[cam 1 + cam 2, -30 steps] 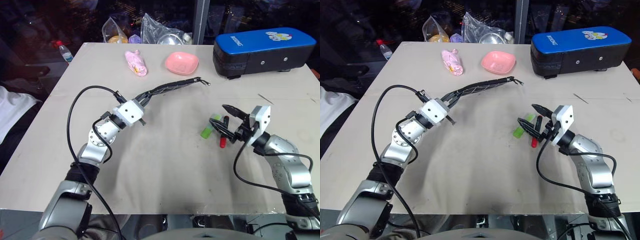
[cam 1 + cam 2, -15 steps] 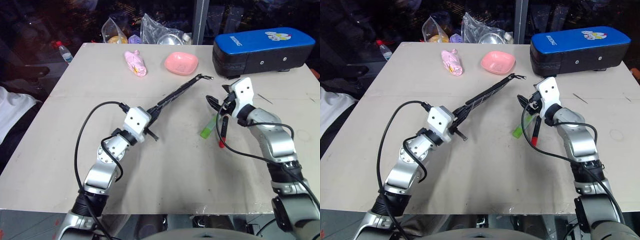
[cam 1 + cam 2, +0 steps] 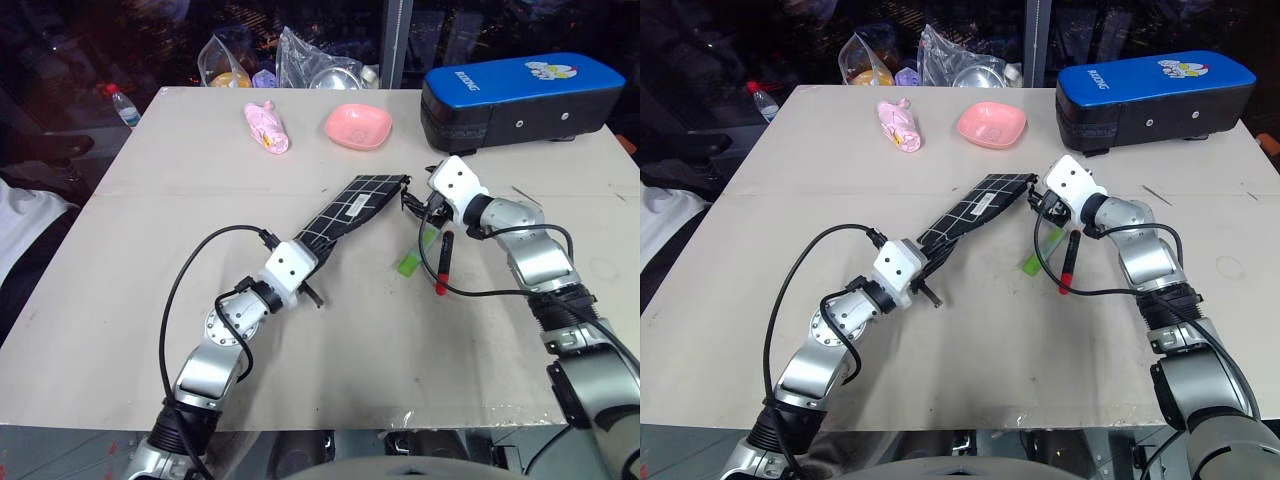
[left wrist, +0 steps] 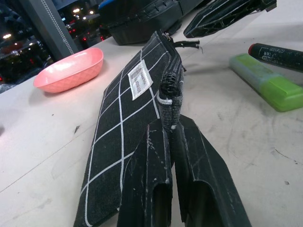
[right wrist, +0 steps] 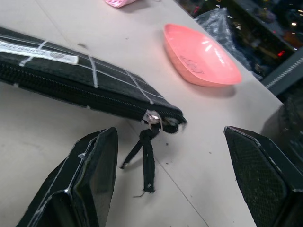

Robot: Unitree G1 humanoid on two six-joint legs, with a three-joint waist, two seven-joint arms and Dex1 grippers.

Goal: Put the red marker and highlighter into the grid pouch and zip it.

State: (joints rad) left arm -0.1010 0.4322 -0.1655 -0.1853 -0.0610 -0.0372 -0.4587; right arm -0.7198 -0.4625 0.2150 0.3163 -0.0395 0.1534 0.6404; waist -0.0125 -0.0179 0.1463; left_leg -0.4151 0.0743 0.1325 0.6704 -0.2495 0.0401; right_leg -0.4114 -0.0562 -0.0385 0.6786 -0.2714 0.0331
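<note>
The grid pouch (image 3: pixel 350 210) lies slantwise on the table, label side up, zipper edge toward the right. My left gripper (image 3: pixel 310 246) is shut on its near end, with its fingers (image 4: pixel 199 161) clamped over the zipper seam. At the pouch's far end my right gripper (image 5: pixel 171 137) stands open, one finger on each side of the dark zipper pull (image 5: pixel 147 146) without touching it. The highlighter (image 3: pixel 414 254) and the red marker (image 3: pixel 442 262) lie side by side on the table just right of the pouch, below my right gripper (image 3: pixel 418 203).
A large blue-and-black case (image 3: pixel 520 95) stands at the back right. A pink bowl (image 3: pixel 358 125) and a pink wrapped thing (image 3: pixel 266 127) sit at the back, with plastic bags (image 3: pixel 320 65) and a bottle (image 3: pixel 118 100) beyond the table's far edge.
The pouch was held up edge-on and now lies lower, showing its flat side. My left gripper sank and drew back with it. My right gripper moved from the pens to the pouch's far end.
</note>
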